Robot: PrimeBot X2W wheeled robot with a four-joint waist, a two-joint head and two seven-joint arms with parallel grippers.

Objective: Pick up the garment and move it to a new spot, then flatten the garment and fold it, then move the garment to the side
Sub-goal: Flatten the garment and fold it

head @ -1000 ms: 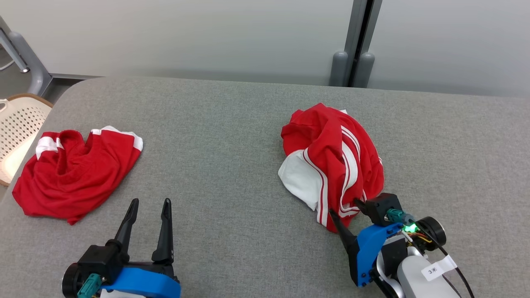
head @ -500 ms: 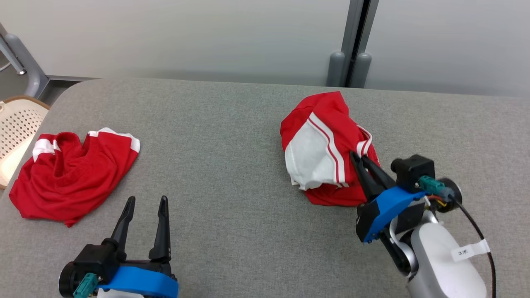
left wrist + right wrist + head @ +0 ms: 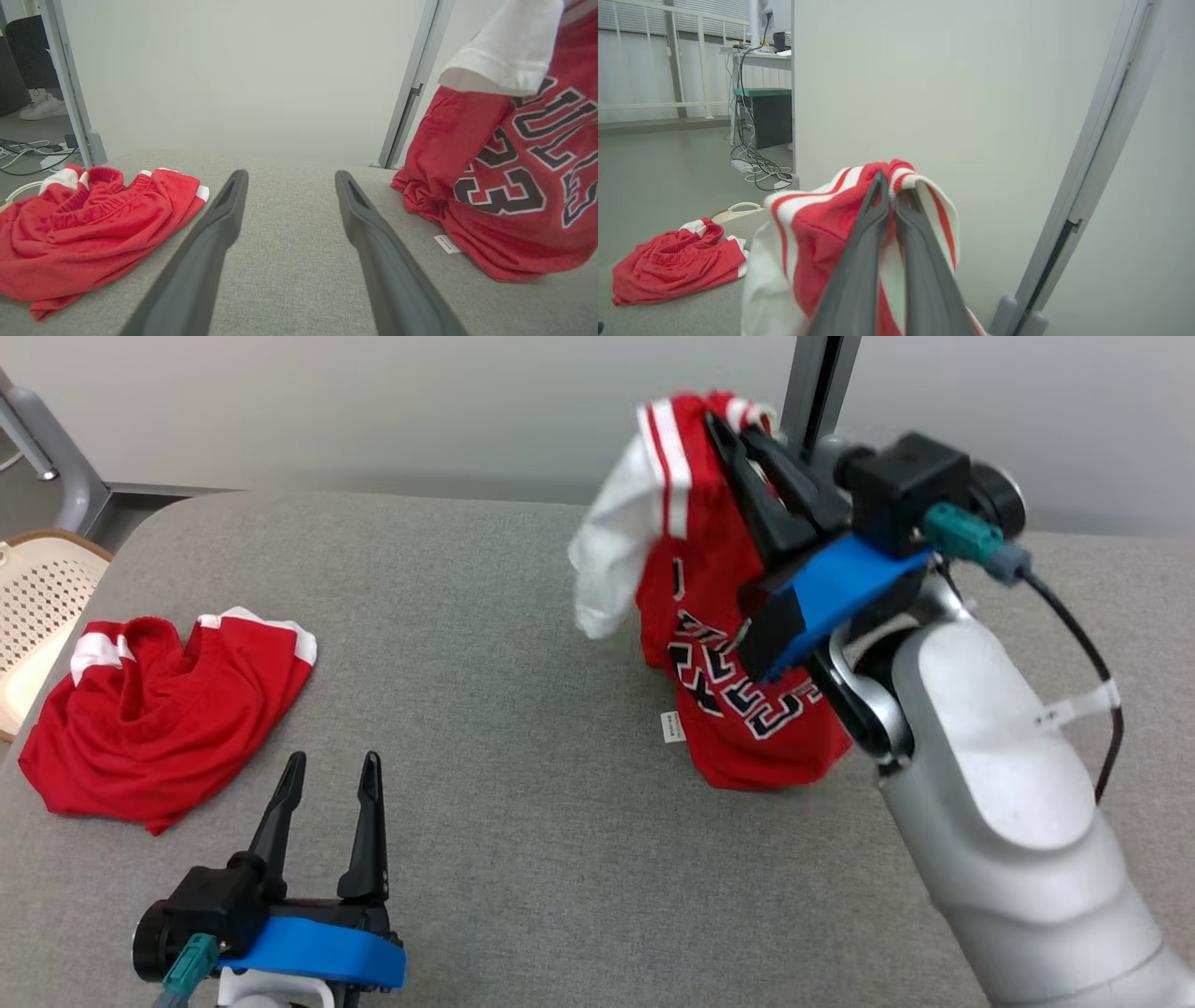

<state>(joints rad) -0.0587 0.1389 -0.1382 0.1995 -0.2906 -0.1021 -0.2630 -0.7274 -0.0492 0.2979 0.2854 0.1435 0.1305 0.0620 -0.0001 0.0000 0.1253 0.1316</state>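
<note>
**Right arm has the jersey up, hem still dragging**

A second ago the red jersey [image 3: 738, 691] lay in a crumpled heap on the right half of the grey worktop [image 3: 485, 644], with the right gripper [image 3: 733, 429] spread open at the heap's near edge. Now those jaws are pinched tight on the red-and-white striped trim and raised high toward the far edge. The garment hangs unrolled below them, its lettering showing. Its lowest folds and small white tag still rest on the worktop.

So the pick-up is made but the lift looks unfinished. Carrying it to a new spot probably calls for more height, or the hem will drag.

The left gripper [image 3: 334, 763] sits near the front edge, jaws apart and empty. The red shorts [image 3: 159, 728] lie untouched by the left edge.
</note>
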